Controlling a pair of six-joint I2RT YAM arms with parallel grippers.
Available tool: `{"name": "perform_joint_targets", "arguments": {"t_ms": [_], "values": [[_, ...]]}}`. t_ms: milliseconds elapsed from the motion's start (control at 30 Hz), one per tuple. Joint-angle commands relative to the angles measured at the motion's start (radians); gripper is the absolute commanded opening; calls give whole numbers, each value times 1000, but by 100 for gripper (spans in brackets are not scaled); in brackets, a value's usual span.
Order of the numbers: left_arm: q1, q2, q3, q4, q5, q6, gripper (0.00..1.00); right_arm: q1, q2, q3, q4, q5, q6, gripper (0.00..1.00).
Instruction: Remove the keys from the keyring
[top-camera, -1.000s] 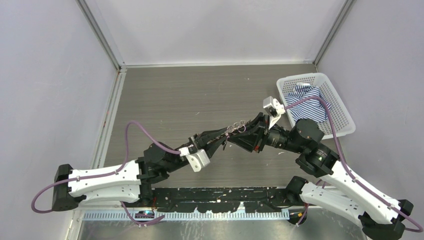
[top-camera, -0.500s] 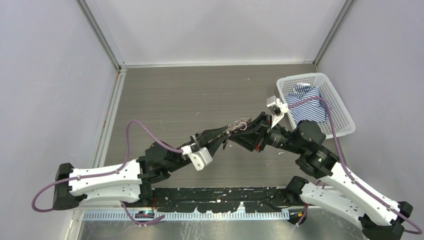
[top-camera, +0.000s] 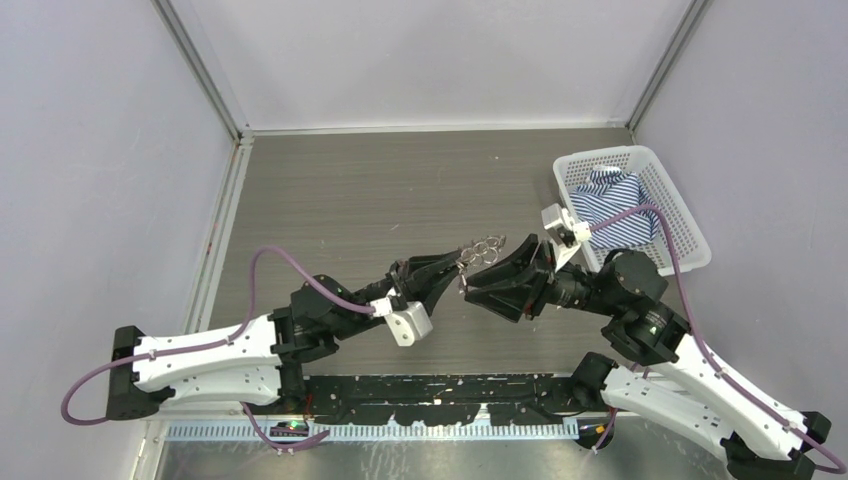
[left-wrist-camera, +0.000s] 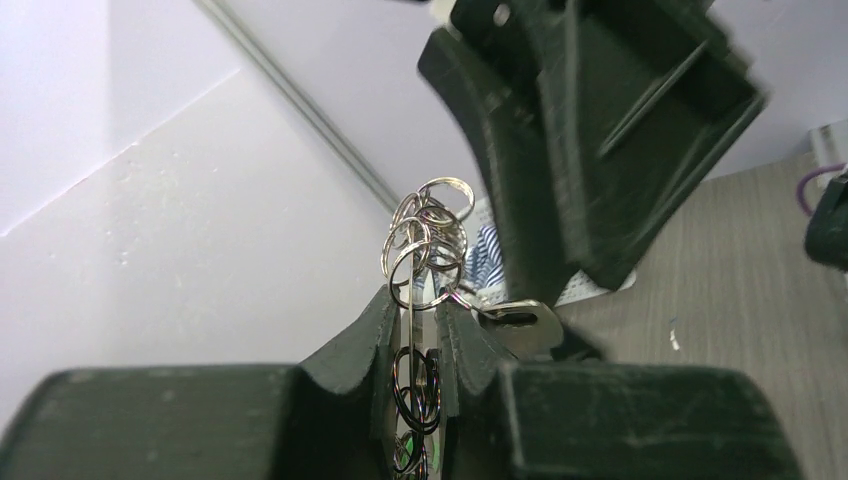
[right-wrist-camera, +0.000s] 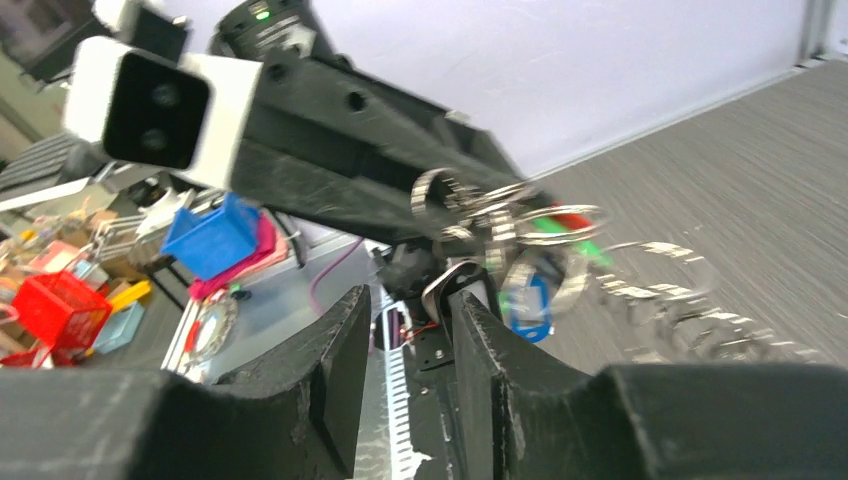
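Left gripper (left-wrist-camera: 412, 305): clenched on the keyring (left-wrist-camera: 425, 245), held up above the table (top-camera: 340, 190).
Keyring: pinched between the left fingers (left-wrist-camera: 355, 345). Loops stick out past the tips and more sit down in the slot between them.
Loops: several small silver ones in a bunch, too tangled to count.
Right gripper (right-wrist-camera: 405, 300): released, jaws apart, tips facing the left tips just beside the keyring, with nothing visibly clamped.
Keys (right-wrist-camera: 527, 300): hanging by the left tips on the side towards the right gripper. Four heads show: one blue, one green, one red, one silver. All are blurred.
Silver key (left-wrist-camera: 515, 318): right at the right tips; whether it touches them cannot be told.
In the way: the left fingers hide the keyring's lower part, and seen from the right wrist the loops crowd in front of the keys.
Table: grey wood grain, below both grippers.
Basket (top-camera: 690, 240): one, white, on the table behind the right wrist, well apart from the keyring.
Cloth (top-camera: 610, 205): one, blue-striped, in the basket.
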Motion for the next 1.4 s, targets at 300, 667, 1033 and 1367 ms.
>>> {"name": "perform_joint_targets", "arguments": {"t_ms": [300, 667, 1033, 1367], "values": [[9, -17, 80, -9, 37, 103, 0, 14, -44, 30, -84, -45, -122, 47], [-15, -32, 171, -204, 121, 290, 0, 14, -37, 125, -217, -30, -373, 49], [-64, -10, 202, -217, 80, 408, 0, 14, 16, 136, -111, -110, -454, 50], [-80, -5, 185, -171, 50, 393, 0, 14, 77, 154, -45, -146, -376, 51]]}}
